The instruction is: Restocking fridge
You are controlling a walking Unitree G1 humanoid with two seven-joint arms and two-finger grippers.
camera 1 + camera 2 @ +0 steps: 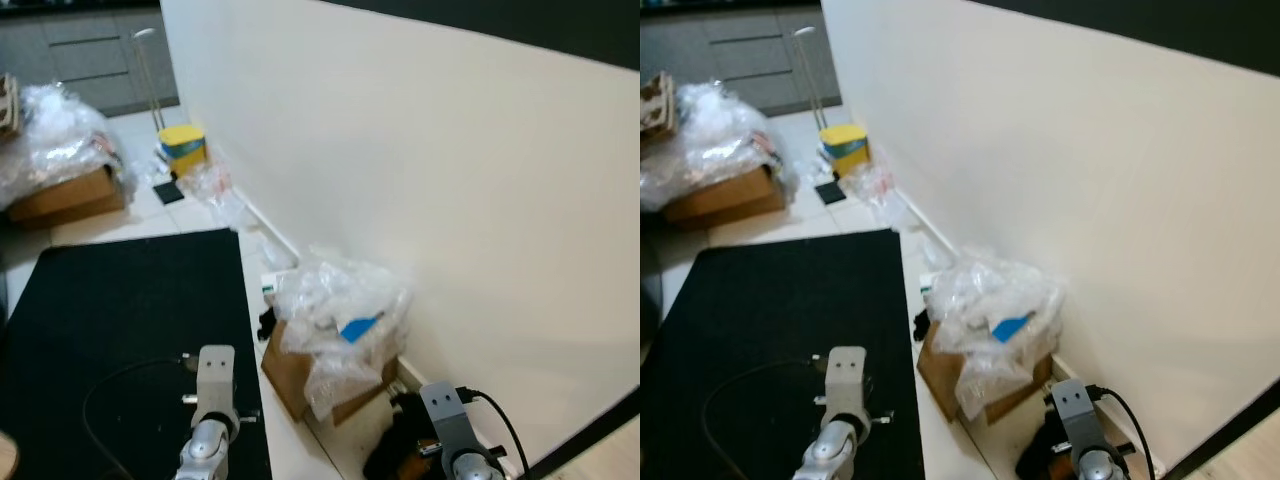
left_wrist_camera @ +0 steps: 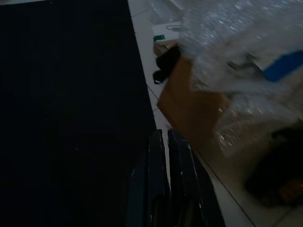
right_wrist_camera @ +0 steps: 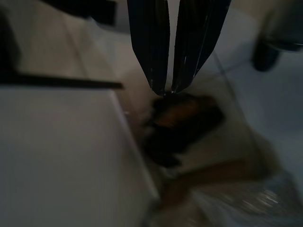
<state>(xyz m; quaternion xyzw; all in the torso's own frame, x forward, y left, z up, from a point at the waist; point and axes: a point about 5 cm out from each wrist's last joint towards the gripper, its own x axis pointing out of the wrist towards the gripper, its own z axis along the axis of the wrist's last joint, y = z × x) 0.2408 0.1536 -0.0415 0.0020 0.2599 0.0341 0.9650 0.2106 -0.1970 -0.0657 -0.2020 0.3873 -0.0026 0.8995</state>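
Head camera looks down along a white wall (image 1: 430,170) onto a tiled floor (image 1: 150,215). No fridge in view, so can't place the task's thing.

Left arm (image 1: 205,430) hangs over a black mat (image 1: 120,320). A thin black cable (image 1: 110,385) loops beside it on the mat. Left gripper (image 2: 165,142) in its wrist view: fingers pressed together, only a thin slit between them, nothing held, tips above the mat's edge where it meets the tile.

Right arm (image 1: 450,430) hangs low near the wall. Right gripper (image 3: 168,90) in its wrist view: fingers closed to touching at the tips, empty, just above a dark brownish lump (image 3: 182,123) on the floor. Blurred, can't tell what it is.

Between the two arms, against the wall: a cardboard box (image 1: 300,375) stuffed with clear plastic wrap (image 1: 340,310), a blue piece (image 1: 358,327) showing in it. Small black item (image 1: 266,322) on the floor just beside the box.

Further along the wall: a yellow and blue container (image 1: 182,146) and more crumpled plastic (image 1: 210,190). Far left: a second cardboard box (image 1: 65,195) under a heap of clear plastic (image 1: 55,135). Grey cabinets (image 1: 90,55) at the back.
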